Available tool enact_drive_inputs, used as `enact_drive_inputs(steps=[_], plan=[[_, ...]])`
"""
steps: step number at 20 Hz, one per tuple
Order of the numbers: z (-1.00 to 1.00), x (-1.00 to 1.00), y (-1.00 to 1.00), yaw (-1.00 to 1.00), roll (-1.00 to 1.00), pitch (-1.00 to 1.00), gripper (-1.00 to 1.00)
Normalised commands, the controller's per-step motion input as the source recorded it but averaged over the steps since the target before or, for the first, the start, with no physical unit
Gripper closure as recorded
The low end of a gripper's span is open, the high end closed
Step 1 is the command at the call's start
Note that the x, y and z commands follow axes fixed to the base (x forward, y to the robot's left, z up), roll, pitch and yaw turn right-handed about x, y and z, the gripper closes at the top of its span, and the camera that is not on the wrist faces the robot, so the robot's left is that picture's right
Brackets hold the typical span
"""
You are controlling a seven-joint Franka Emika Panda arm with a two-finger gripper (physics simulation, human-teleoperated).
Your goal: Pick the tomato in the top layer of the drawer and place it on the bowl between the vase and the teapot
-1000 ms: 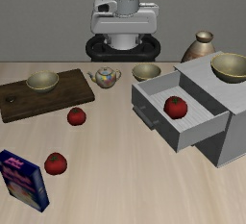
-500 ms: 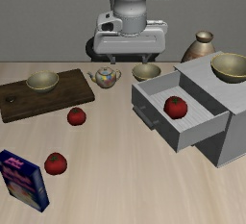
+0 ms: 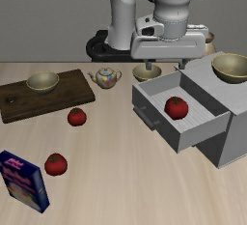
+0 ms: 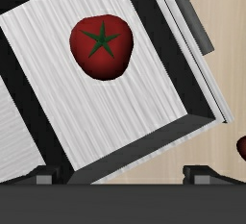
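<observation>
A red tomato with a green star-shaped stem lies in the open top drawer of the grey cabinet. In the wrist view this tomato rests on the drawer's white floor, ahead of my fingertips. My gripper hangs above the drawer's back part, open, holding nothing. In the wrist view my gripper shows both fingertips wide apart. A tan bowl stands between the teapot and the vase, both bowl and vase partly hidden by my hand.
Another bowl sits on the cabinet top. A third bowl rests on the dark cutting board. Two more tomatoes lie on the table, near a blue box.
My hand has swung from above the teapot area toward the exterior view's right and lower, over the open drawer. Nothing on the table moved.
</observation>
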Motion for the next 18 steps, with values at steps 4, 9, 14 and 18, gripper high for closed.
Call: enact_drive_inputs(steps=[4,9,14,18], plan=[[0.0,1.0,0.0,0.0,0.0,0.0,-1.0],[0.0,0.6,0.4,0.0,0.0,0.0,-1.0],[-1.0,0.0,0.0,0.0,0.0,0.0,-1.0],[-0.25,0.0,0.0,0.0,0.0,0.0,1.0]])
